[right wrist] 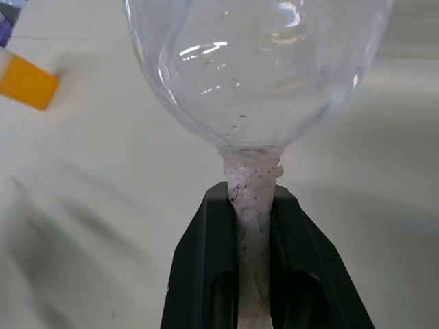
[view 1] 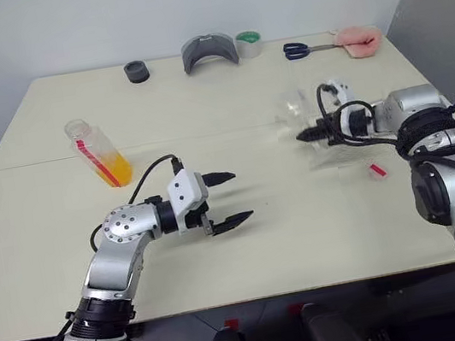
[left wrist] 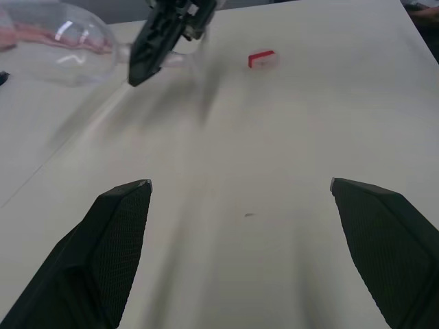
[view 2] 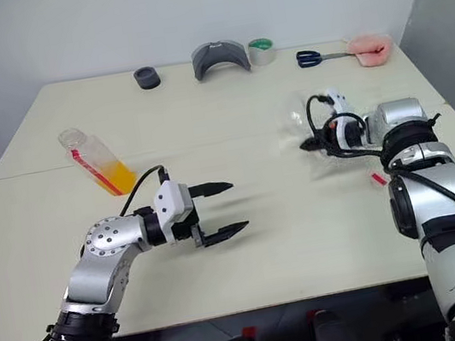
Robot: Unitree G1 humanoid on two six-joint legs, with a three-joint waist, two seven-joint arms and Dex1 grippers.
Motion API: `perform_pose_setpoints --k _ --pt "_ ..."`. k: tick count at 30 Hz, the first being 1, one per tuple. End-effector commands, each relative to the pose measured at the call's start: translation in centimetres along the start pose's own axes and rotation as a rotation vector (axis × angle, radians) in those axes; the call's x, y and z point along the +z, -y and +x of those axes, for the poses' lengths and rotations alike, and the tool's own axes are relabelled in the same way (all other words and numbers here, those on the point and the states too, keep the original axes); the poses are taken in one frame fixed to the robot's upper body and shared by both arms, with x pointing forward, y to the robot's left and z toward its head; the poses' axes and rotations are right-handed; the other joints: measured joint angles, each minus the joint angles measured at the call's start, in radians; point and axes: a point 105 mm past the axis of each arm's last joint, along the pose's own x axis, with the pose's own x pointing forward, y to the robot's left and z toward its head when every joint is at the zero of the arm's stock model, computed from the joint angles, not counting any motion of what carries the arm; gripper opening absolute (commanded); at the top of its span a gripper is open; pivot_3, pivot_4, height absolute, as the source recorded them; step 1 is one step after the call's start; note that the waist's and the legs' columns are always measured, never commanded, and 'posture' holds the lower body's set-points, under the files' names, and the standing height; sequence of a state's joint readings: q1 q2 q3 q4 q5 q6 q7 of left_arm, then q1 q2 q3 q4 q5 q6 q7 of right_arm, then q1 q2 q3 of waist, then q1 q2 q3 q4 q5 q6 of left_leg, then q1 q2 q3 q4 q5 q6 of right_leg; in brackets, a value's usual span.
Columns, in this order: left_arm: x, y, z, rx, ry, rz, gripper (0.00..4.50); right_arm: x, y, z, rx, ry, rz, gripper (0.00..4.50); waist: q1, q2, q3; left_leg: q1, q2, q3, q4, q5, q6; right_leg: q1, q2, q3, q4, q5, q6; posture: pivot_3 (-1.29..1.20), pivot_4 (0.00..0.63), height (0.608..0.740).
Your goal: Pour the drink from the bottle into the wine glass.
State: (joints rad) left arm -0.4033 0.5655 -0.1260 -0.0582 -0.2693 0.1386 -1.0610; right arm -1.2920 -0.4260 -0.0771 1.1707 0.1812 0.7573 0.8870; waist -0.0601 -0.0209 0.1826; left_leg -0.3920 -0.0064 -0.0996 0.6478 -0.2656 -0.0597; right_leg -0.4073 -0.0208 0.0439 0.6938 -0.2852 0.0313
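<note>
- Surface (view 1: 248, 245): pale, wide, seamed across the middle; far edge lined with a black ring (view 1: 136, 71), a grey curved piece (view 1: 209, 51), a green tape roll (view 1: 249, 42), blue-handled scissors (view 1: 302, 50) and a pink object (view 1: 359, 40); all well apart from the work.
- Left gripper (view 1: 227, 197): jaws spread wide, empty, hovering over bare surface and pointing towards the robot's right; nothing between the fingers.
- Right gripper (view 1: 304, 134): jaws clamped on the stem of the wine glass (view 1: 297, 104), pointing forward and to the left; stem seen pinched between both fingers in the right wrist view.
- Wine glass: held off upright, bowl on the far side of the jaws, long axis running across the fingers; bowl empty, only droplets inside.
- Bottle (view 1: 96, 150): standing upright on the left half, uncapped as far as can be judged, drink (view 1: 115, 168) settled in its lower part; just beyond and to the left of the left gripper, well apart from the right; left arm plainly the nearer.
- Key relation: bottle lies behind the line the open jaws point along; judged to need a turn towards it before any grasp.
- Small red-and-white cap (view 1: 377, 169): lying loose on the surface near the right arm.
</note>
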Motion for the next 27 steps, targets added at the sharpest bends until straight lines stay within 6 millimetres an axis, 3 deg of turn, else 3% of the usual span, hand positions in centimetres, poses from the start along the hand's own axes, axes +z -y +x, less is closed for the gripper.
perform_pose_setpoints --k 1,5,10,13,18,27 --pt "1.0 -0.7 0.1 0.0 0.018 0.048 4.5 3.3 -0.1 0.9 -0.104 0.247 -0.113 0.18 0.0 0.0 0.0 0.0 0.0 0.0 0.0 0.0 0.0 0.0 0.0 0.0 0.0 0.0 0.0 0.0 0.15 0.74" --pt "1.3 -1.4 0.2 -0.001 0.026 0.05 4.5 3.5 0.3 2.5 -0.265 0.428 -0.217 0.18 -0.001 0.0 0.0 -0.001 0.0 0.0 0.001 0.0 0.0 -0.001 0.0 0.0 0.002 0.0 0.0 0.0 0.15 0.74" --pt "2.1 -2.4 -0.5 0.04 0.057 -0.012 4.5 3.0 -2.1 4.8 -0.305 0.562 -0.318 0.18 -0.016 0.0 0.0 -0.001 0.0 0.001 0.0 0.001 -0.002 -0.002 0.0 0.001 0.003 0.0 0.0 0.0 0.15 0.74" --pt "1.9 -3.0 -1.3 0.077 0.051 -0.055 4.5 1.4 -2.9 6.0 -0.315 0.581 -0.327 0.18 -0.026 0.0 0.0 -0.001 0.001 0.0 0.0 0.002 -0.003 -0.003 0.0 0.001 0.004 0.0 0.0 0.0 0.15 0.74" --pt "1.0 -1.9 -2.8 0.042 0.004 -0.16 4.5 -2.8 -2.0 6.7 -0.35 0.544 -0.315 0.18 -0.028 0.0 0.0 0.0 0.001 0.0 0.0 0.002 -0.003 -0.002 0.0 0.001 0.004 0.0 0.0 0.0 0.15 0.74" --pt "-0.6 -1.1 -5.6 0.065 -0.089 -0.217 4.5 -7.7 -1.1 5.4 -0.381 0.507 -0.279 0.18 -0.021 0.0 -0.003 0.004 0.0 -0.003 -0.001 0.0 -0.001 0.003 0.0 -0.001 0.003 0.0 -0.001 0.0 0.15 0.74"
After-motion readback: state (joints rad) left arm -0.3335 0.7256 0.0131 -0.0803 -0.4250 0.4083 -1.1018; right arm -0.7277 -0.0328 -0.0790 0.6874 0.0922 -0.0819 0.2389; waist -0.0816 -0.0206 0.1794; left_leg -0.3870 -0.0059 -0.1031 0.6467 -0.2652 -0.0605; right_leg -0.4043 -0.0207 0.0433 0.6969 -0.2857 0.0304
